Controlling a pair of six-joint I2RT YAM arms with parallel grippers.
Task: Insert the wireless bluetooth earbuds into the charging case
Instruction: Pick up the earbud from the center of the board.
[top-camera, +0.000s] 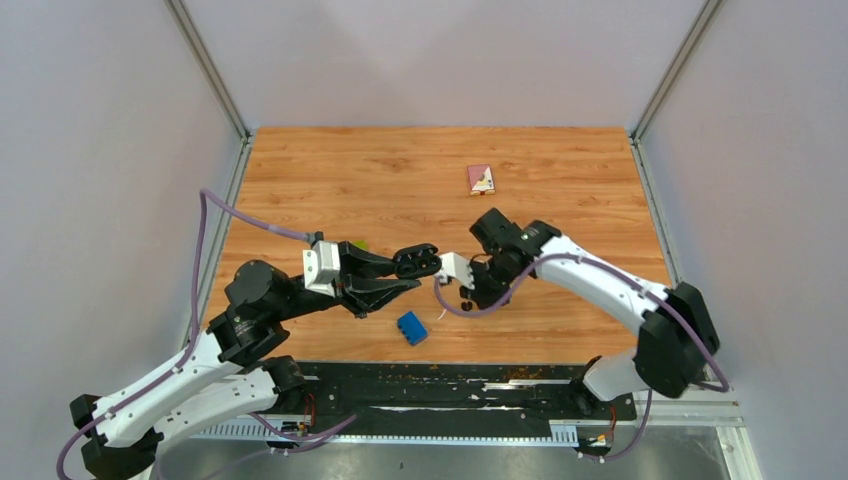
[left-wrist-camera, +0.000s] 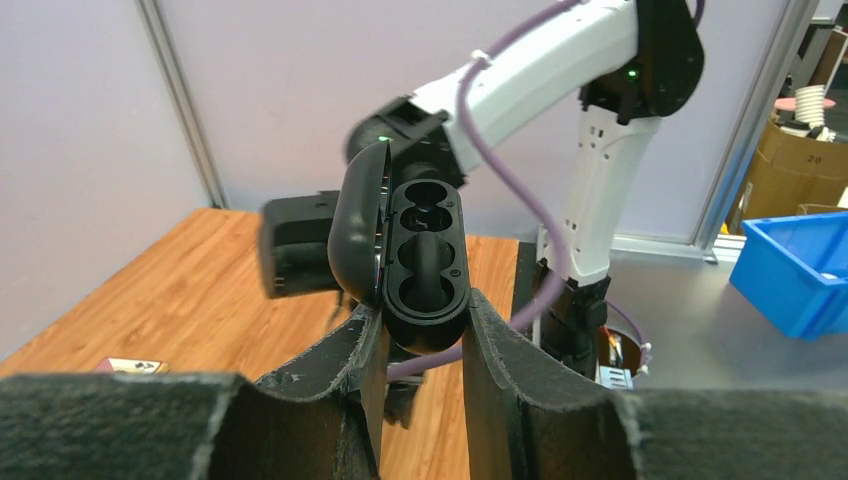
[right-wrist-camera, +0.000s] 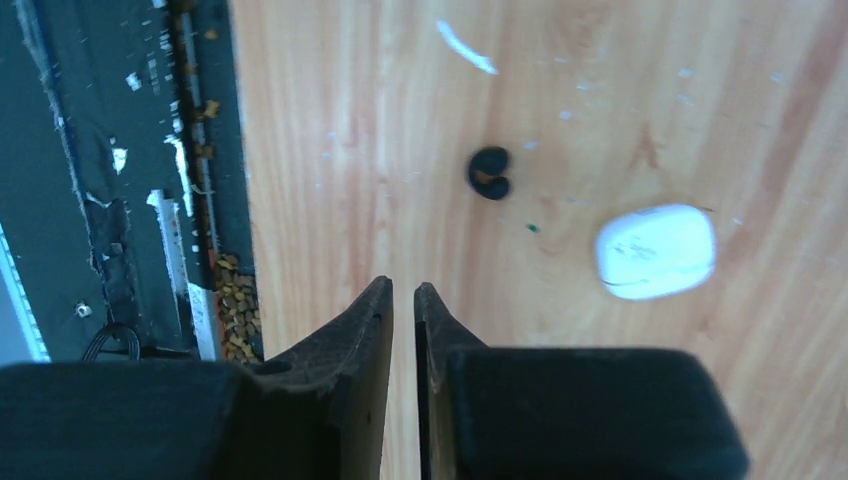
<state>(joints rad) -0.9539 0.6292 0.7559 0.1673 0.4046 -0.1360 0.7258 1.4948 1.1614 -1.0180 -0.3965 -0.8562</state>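
Observation:
My left gripper (top-camera: 408, 270) (left-wrist-camera: 422, 308) is shut on the black charging case (left-wrist-camera: 428, 262) (top-camera: 417, 261) and holds it in the air near the table's middle. Its lid (left-wrist-camera: 355, 228) is swung open to the left, and one socket holds a black earbud and the other is empty. My right gripper (right-wrist-camera: 403, 290) (top-camera: 468, 297) points down at the wood just right of the case. Its jaws are shut to a thin slit with nothing between them. One rounded black earbud (right-wrist-camera: 489, 172) lies on the wood beyond its fingertips. A closed white case (right-wrist-camera: 655, 251) lies to the right of that bud.
A white scrap (right-wrist-camera: 466, 47) lies farther out on the wood. A small blue block (top-camera: 411, 327) sits near the front edge, below my left gripper. A pink card (top-camera: 481, 179) lies toward the back. The black front rail (right-wrist-camera: 120, 180) carries crumbs.

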